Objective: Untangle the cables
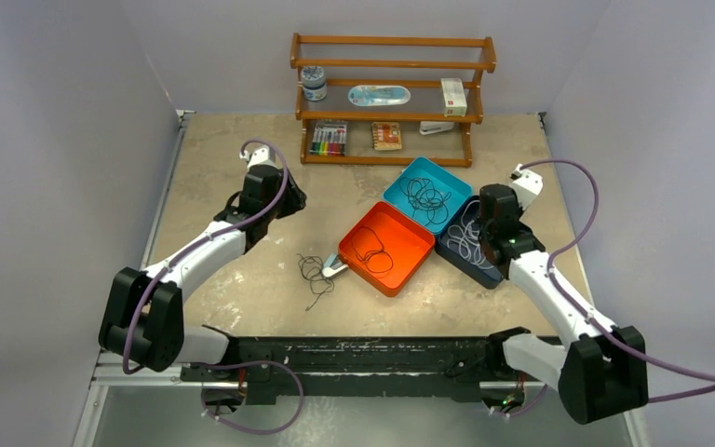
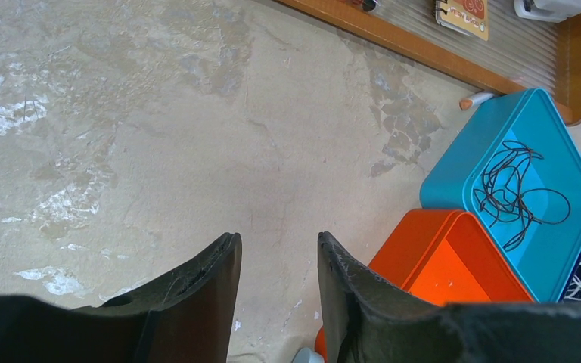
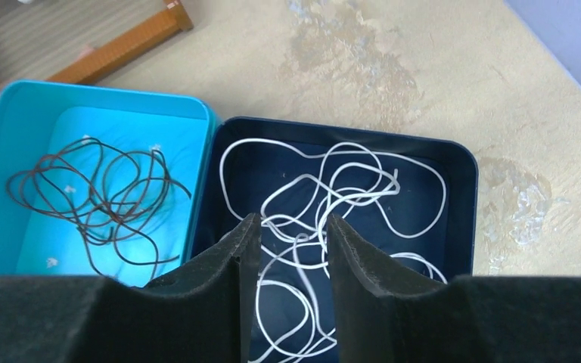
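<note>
Three trays sit side by side right of centre. The blue tray (image 1: 402, 186) holds a dark tangled cable (image 1: 426, 197), also seen in the left wrist view (image 2: 516, 193) and the right wrist view (image 3: 94, 197). The orange tray (image 1: 408, 263) holds a black looped cable (image 1: 372, 250). The navy tray (image 3: 465, 181) holds white cables (image 3: 333, 189). A loose black cable (image 1: 314, 275) lies on the table left of the orange tray. My left gripper (image 2: 276, 246) is open and empty above bare table. My right gripper (image 3: 293, 223) is open and empty above the white cables.
A wooden shelf rack (image 1: 391, 65) stands at the back with a jar, markers, a notebook and boxes. A small grey-white object (image 1: 335, 269) lies at the orange tray's left corner. Grey walls enclose the table on the left, back and right.
</note>
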Motion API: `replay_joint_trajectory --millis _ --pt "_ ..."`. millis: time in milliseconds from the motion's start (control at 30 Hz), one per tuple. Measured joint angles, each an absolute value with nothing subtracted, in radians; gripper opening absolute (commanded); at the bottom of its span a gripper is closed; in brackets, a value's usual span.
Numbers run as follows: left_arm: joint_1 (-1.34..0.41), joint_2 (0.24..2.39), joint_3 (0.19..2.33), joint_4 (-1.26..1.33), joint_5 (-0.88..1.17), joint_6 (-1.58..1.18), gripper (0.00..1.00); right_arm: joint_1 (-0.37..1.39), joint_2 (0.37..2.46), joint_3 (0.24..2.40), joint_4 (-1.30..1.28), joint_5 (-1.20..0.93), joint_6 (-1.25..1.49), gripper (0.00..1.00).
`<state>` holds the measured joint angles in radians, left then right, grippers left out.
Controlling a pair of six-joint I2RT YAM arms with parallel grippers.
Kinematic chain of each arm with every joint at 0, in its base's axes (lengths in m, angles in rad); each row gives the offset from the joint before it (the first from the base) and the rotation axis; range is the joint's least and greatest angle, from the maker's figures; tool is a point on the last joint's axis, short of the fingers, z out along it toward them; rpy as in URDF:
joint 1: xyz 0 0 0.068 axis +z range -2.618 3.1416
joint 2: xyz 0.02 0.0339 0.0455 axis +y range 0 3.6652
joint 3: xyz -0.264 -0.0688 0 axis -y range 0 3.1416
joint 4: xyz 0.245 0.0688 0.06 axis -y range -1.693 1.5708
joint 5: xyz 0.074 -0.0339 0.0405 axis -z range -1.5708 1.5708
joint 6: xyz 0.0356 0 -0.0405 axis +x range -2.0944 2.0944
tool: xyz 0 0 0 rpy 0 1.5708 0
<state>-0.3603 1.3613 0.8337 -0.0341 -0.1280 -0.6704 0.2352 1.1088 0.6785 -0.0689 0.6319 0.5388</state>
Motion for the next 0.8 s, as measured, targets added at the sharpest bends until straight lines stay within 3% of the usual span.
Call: replay_joint_trajectory --millis 200,433,800 --pt "-0.36 1.361 0.834 -0.04 -0.128 -0.67 0.42 0.234 1.002 0.679 -0.036 0.593 0.484 0.42" --pt "-0.36 1.361 0.834 -0.051 -0.126 -0.672 0.42 0.234 0.926 0.679 0.093 0.379 0.397 0.47" --pt "-0.415 1.23 0.731 -0.18 -0.139 -0.696 0.5 0.235 1.042 0.738 0.194 0.089 0.278 0.53"
